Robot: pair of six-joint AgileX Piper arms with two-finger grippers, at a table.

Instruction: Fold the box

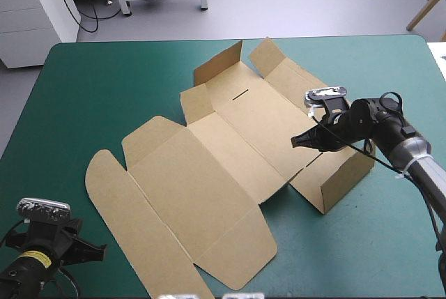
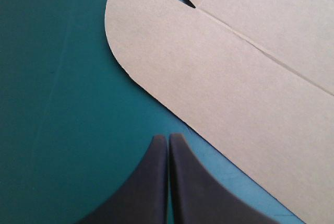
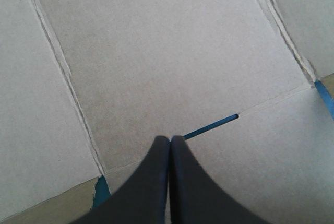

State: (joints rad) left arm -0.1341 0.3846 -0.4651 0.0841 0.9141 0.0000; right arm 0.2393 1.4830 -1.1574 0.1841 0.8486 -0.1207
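The brown box (image 1: 209, 166) lies mostly flat across the middle of the teal-green table, its far flaps and its right wall raised. My right gripper (image 1: 295, 141) is shut and hovers over the box's right part, beside the standing right wall (image 1: 345, 177). In the right wrist view its tip (image 3: 169, 139) sits just above the board (image 3: 167, 51), close to a narrow slot (image 3: 211, 126). My left gripper (image 1: 103, 248) is shut at the near left corner, off the box. In the left wrist view its tip (image 2: 168, 138) points at the rounded flap (image 2: 198, 72), with cover between them.
The teal-green cover (image 1: 90, 90) shows bare on the far left and at the near right. A white cabinet (image 1: 35, 13) and a table frame stand beyond the far edge.
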